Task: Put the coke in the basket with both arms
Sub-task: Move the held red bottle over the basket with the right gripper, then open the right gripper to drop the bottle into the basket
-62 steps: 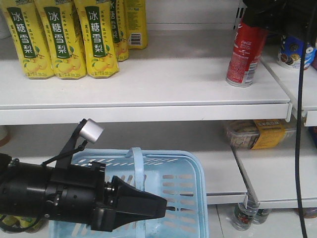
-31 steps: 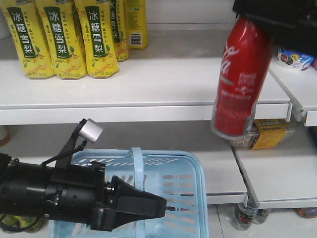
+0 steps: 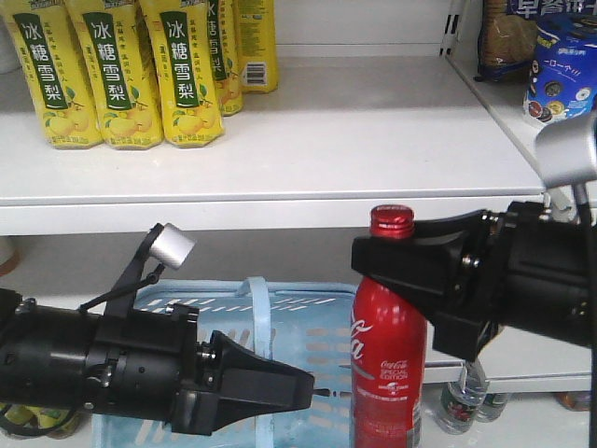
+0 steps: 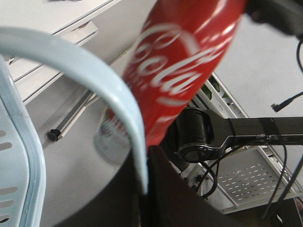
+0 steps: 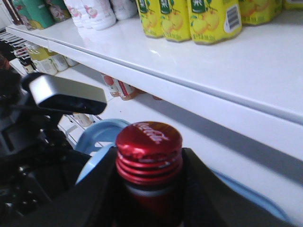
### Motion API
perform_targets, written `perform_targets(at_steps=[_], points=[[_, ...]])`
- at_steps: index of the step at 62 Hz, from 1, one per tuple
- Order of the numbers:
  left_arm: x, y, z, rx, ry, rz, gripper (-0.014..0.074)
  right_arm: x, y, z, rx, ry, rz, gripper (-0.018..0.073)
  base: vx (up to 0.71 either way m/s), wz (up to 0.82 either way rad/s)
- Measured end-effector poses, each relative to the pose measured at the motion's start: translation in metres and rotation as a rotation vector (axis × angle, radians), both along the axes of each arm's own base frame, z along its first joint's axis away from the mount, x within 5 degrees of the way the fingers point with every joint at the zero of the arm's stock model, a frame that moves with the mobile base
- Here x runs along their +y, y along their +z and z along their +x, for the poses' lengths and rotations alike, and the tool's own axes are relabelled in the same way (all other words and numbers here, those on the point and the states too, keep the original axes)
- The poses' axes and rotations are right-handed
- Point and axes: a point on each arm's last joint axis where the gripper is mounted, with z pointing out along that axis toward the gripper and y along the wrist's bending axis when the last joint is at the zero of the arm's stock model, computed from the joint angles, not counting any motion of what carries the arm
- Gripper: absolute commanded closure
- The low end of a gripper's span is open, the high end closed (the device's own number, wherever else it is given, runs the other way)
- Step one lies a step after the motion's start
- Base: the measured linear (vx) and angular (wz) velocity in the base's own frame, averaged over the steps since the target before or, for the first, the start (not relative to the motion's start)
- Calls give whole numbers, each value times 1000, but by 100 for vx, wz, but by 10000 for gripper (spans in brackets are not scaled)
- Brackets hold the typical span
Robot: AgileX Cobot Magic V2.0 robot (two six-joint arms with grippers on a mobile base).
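Counting one coke [image 3: 387,359], one basket [image 3: 322,327]: my right end effector [image 3: 373,266] pinches the coke's neck, lowered off the shelf [image 3: 280,159]; left end effector [image 3: 284,387] clamps the basket handle [image 3: 259,313] unchanged.

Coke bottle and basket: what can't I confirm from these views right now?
- Coke base: cut off by the front view's bottom edge; whether it is inside the basket is unclear.
- Left pincer grip on the handle: blurred in the left wrist view.
- Right pincer fingertips: hidden behind the neck.
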Motion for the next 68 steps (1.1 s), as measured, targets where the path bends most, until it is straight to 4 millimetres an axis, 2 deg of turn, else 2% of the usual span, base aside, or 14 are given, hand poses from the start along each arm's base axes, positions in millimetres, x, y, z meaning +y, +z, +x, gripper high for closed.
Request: perform_targets(at_steps=[23, 40, 51, 61, 68], points=[[0, 0, 0, 0, 0, 0, 603, 28, -50, 19, 123, -37, -119, 564, 0, 0], [0, 0, 0, 0, 0, 0, 603, 34, -76, 37, 193, -90, -184, 526, 0, 0], [0, 0, 0, 0, 0, 0, 603, 36, -85, 42, 222, -90, -203, 389, 0, 0], [0, 0, 0, 0, 0, 0, 603, 37, -85, 42, 225, -92, -203, 163, 0, 0], [0, 0, 0, -3, 2, 5, 603, 36, -84, 43, 223, -107, -198, 44, 0, 0]])
